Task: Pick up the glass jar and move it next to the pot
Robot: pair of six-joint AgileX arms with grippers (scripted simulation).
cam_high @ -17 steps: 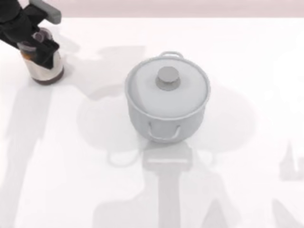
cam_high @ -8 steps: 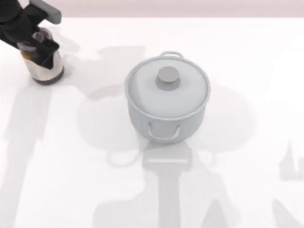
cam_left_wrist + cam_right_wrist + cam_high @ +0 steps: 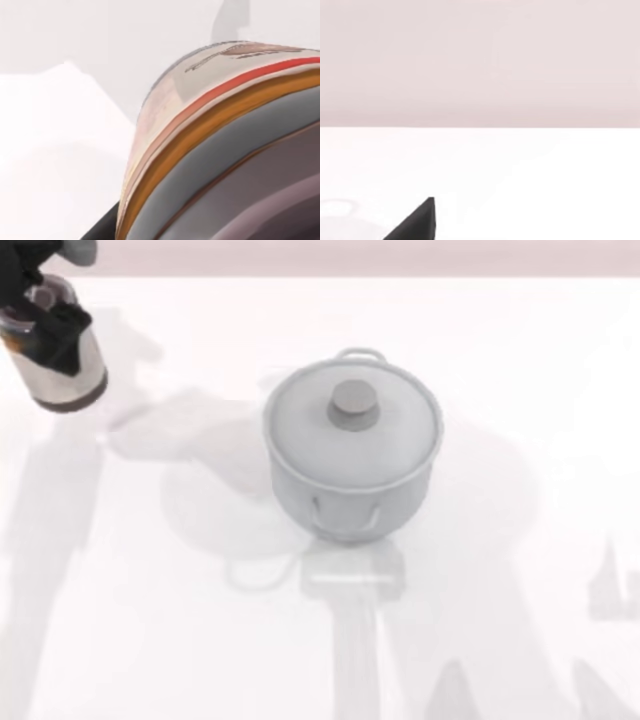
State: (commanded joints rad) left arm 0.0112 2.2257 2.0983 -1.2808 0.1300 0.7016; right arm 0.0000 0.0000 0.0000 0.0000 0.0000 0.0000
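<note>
The glass jar (image 3: 62,375), with a whitish label and a dark base, hangs at the table's far left, with my left gripper (image 3: 42,312) shut on its upper part. Its shadow lies apart from it on the table, so it is off the surface. In the left wrist view the jar (image 3: 210,115) fills most of the picture, showing its label with red and amber bands. The pot (image 3: 350,465), pale grey with a domed lid and round knob (image 3: 352,405), stands at the table's middle, well right of the jar. My right gripper (image 3: 417,225) shows only as a dark tip over bare table.
The white table (image 3: 520,390) stretches wide around the pot, with only soft shadows on it. The pot's two loop handles point toward the back and the front. The table's back edge meets a pale pink wall (image 3: 350,255).
My left gripper has risen and shifted left with the jar in it. The jar's shadow now lies apart from it on the table. The pot has not moved.
</note>
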